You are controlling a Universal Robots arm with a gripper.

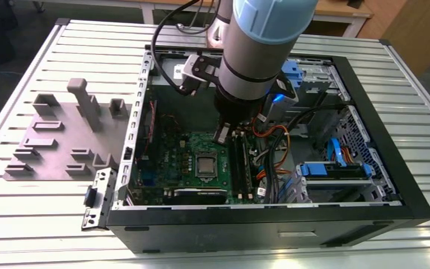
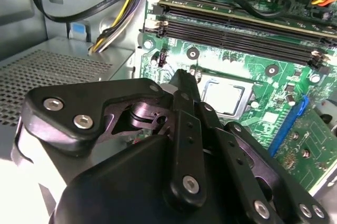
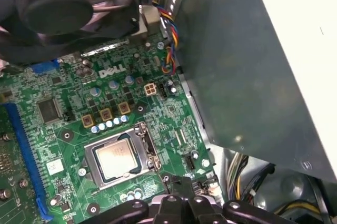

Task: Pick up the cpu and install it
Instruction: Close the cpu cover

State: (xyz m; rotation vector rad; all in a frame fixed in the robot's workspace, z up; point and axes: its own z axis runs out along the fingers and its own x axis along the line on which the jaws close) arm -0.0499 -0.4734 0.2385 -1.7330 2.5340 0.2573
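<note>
Silvery-grey metal marks the cpu (image 3: 117,160), which lies flat and square inside the socket frame (image 3: 145,145) on the green motherboard (image 3: 131,103); both wrist views show it seated there (image 2: 223,95), and the exterior view shows it as a pale square near the middle of the board (image 1: 205,163). The claw (image 1: 225,134) hangs above the motherboard within the open computer case (image 1: 394,185), close to the socket but not touching the cpu. Its dark fingers (image 2: 181,84) appear drawn together at the tip in the second wrist view, with nothing visible between them; the claw reads as closed and empty. Black memory slots (image 2: 237,29) run alongside the socket. Bundled cables (image 2: 113,19) cross the case wall beside the board. The case rests on a ribbed metal desk (image 1: 65,224). A grey plastic tray (image 1: 58,140) with raised blocks lies on the desk toward the exterior view's left, just beside the case and well apart from the claw.
</note>
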